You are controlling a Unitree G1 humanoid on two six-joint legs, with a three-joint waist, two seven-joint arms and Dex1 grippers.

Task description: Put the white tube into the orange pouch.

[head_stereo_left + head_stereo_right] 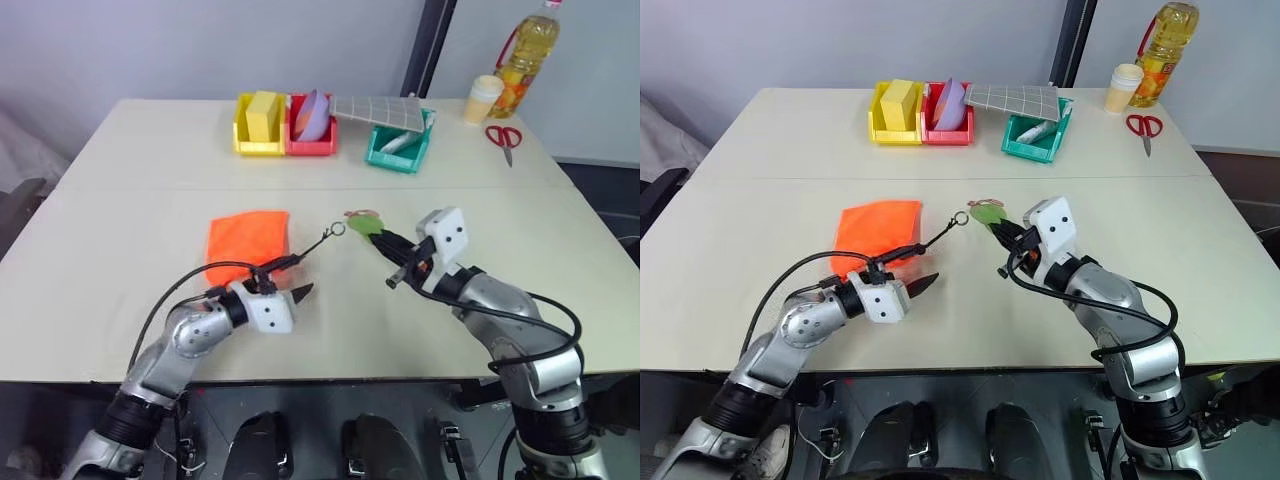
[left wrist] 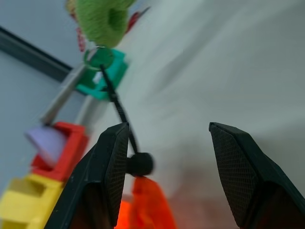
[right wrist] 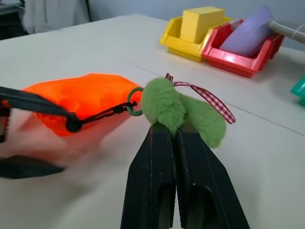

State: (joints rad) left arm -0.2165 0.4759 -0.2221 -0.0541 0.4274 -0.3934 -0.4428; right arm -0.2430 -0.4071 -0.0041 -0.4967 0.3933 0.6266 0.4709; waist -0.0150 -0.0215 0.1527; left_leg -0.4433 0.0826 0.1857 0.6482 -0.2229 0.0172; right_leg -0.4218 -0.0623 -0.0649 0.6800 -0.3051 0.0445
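My right pincer [image 3: 177, 131] is clamped shut on the fuzzy green tag [image 3: 183, 113] at the end of the black cord [image 3: 102, 113], holding it well above the desk [image 1: 420, 330]. My left pincer [image 2: 169, 157] stands open next to the near edge of the orange pouch [image 1: 248, 239], one finger [image 2: 112, 167] touching the cord's little toggle. The pouch lies in front of me with its cord end raised off the desk. A whitish tube [image 1: 396, 143] lies in the green bin [image 1: 398, 148] at the far side, well apart from both arms; I cannot tell from here whether it is the white tube I need.

What worries me: if I pull the tag harder, the cord could cinch the mouth shut or drag the pouch across the smooth top. My open left pincer could snag the cord instead of the fabric lip, and then the mouth won't open. With both arms busy on the pouch, nothing is free to fetch the tube.

The desk is pale and plain. At its far side stand yellow [image 1: 258, 128] and red [image 1: 312, 130] bins, a cup [image 1: 483, 99], an oil bottle [image 1: 527, 55] and scissors [image 1: 504, 138], before a grey wall
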